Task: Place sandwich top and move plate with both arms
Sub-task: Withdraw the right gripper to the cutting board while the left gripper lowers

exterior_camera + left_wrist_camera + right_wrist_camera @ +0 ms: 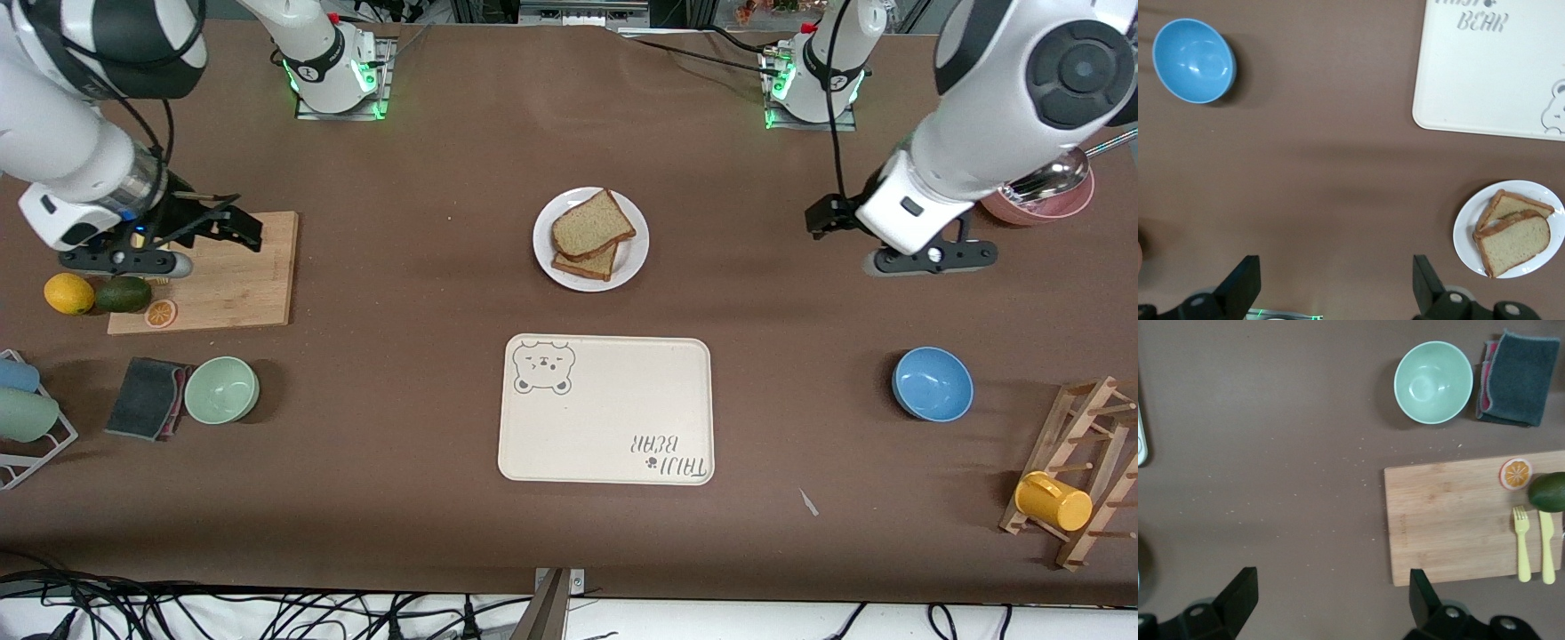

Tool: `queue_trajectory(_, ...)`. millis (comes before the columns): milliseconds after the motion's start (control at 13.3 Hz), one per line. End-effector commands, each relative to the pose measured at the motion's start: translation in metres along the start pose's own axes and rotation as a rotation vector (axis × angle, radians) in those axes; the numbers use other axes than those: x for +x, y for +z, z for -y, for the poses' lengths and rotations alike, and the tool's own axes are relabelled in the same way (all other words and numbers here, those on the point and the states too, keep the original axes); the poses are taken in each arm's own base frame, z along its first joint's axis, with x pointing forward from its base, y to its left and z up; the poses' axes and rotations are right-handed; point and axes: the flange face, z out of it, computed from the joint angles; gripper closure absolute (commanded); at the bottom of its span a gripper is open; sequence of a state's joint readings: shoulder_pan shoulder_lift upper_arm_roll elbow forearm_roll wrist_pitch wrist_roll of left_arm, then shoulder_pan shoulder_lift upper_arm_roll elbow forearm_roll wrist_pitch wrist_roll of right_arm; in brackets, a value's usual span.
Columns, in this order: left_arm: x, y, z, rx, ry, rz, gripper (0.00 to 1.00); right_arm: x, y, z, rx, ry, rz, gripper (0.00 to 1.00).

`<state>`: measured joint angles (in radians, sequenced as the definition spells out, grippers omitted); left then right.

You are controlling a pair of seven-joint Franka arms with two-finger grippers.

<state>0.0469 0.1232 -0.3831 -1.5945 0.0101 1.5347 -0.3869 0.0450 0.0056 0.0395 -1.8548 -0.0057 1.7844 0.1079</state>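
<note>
While both arms hang raised and apart from the food, the plate sits on the desk just farther from the front camera than the bear tray, and serves as the landmark for what follows. On the plate lies the sandwich top, resting askew over a lower slice so that the two crusts do not line up. No filling shows between them.

The left gripper hovers over bare desk, well away from the plate toward the left arm's end; its wrist view shows the fingers spread wide with nothing between them. The right gripper hovers over the cutting board, well away from the plate toward the right arm's end, fingers likewise spread and empty.

Handling, as a judgement: the bread is light, soft and easily crushed, so any correction calls for a gentle pinch across two facing crust edges. The plate looks stiff, smooth and likely slippery; its thin raised rim, taken at two facing points, one by each arm, seems the best hold.

Orientation: the top slice is nearly square, with its slightly longer axis running diagonally, one end toward the left arm's base and away from the tray. The plate, being round, has no long axis.
</note>
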Motion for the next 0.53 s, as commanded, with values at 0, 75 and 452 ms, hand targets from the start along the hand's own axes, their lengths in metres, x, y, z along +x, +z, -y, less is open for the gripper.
queue_trajectory(0,-0.011,0.004,-0.019,0.05,0.041,-0.016,0.0,-0.002,-0.008,-0.015,0.022,-0.027,0.01,0.0)
queue_trajectory(75,-0.011,0.005,-0.019,0.051,0.039,-0.013,0.0,-0.002,-0.012,-0.016,0.022,-0.023,0.007,0.0)
queue_trajectory(452,0.004,0.052,-0.018,0.069,0.037,0.053,0.0,0.006,-0.047,-0.033,0.013,-0.006,0.051,0.0)
